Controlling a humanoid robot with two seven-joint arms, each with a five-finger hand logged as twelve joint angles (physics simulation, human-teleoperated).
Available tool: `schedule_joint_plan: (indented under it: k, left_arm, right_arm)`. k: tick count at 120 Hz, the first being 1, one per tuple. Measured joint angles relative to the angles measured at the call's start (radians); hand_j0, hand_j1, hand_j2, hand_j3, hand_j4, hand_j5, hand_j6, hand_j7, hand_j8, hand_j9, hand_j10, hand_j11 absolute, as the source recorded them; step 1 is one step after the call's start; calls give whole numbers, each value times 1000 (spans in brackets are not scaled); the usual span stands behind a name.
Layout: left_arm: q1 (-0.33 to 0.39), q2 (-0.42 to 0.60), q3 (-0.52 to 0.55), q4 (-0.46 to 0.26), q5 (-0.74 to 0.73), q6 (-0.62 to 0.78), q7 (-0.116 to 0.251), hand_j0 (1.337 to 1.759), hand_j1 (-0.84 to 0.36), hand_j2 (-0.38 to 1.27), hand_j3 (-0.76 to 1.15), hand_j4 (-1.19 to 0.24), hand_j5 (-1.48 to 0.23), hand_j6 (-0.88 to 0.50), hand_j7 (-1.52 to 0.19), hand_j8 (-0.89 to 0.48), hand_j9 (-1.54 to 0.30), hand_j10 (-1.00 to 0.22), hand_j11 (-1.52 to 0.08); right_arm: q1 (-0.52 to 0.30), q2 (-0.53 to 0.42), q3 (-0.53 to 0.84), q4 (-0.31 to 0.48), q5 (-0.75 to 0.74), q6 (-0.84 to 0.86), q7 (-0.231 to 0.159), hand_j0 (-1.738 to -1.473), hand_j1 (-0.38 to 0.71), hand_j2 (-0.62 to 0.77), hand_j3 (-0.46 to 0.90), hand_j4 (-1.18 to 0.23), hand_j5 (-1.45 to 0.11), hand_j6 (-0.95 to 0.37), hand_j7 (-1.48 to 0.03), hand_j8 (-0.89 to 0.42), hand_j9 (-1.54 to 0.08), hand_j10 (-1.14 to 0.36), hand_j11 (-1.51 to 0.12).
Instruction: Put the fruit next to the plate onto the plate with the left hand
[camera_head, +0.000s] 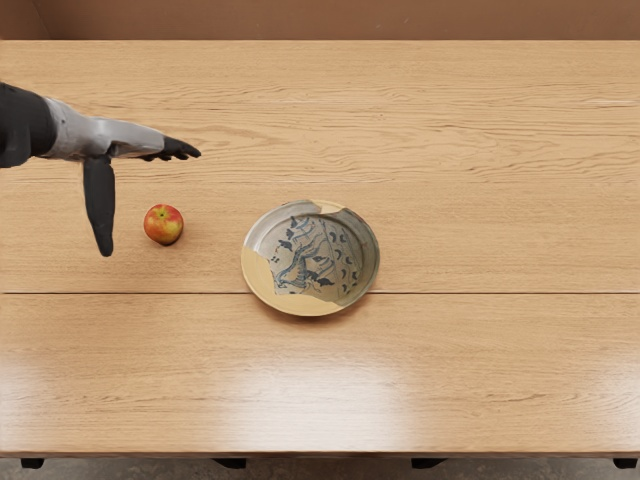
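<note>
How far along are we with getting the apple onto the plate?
Nothing done yet: the apple sits on the table left of the plate, apart from it. In hand: the left hand, open, hovers near the apple without touching it. Left: grasp, lift, place on plate.

The left arm (20, 125) runs off the picture's left edge.

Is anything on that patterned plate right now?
Nothing lies on the plate; only its blue painted pattern shows. The apple sits apart on the table beside it. Whatever is beneath the plate is hidden.
</note>
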Motion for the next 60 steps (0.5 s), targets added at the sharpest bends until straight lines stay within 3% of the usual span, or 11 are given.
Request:
schedule_joint_plan:
  k: [25, 52, 60]
  left_arm:
    - [124, -87, 5, -79, 263, 214, 14, 1658, 323, 5, 0, -27, -30, -28, -30, -28, -29, -26, -29]
    - [132, -115, 62, -60, 365, 299, 16, 1658, 268, 15, 0, -73, -90, -75, -90, -74, -90, -73, -89]
    - [166, -115, 80, -54, 385, 321, 16, 1658, 222, 23, 0, -111, -139, -112, -139, -112, -139, -110, -139]
  right_arm:
    - [-1, 0, 0, 0, 0, 0, 0, -1658, -331, -3, 0, -15, -20, -15, -20, -15, -20, -15, -20]
    - [-1, 0, 2, 3, 0, 1, 0, -1658, -331, -3, 0, -15, -20, -15, -20, -15, -20, -15, -20]
    - [-1, 0, 1, -1, 0, 0, 0, -1658, -331, -3, 0, -15, -20, -15, -20, -15, -20, -15, -20]
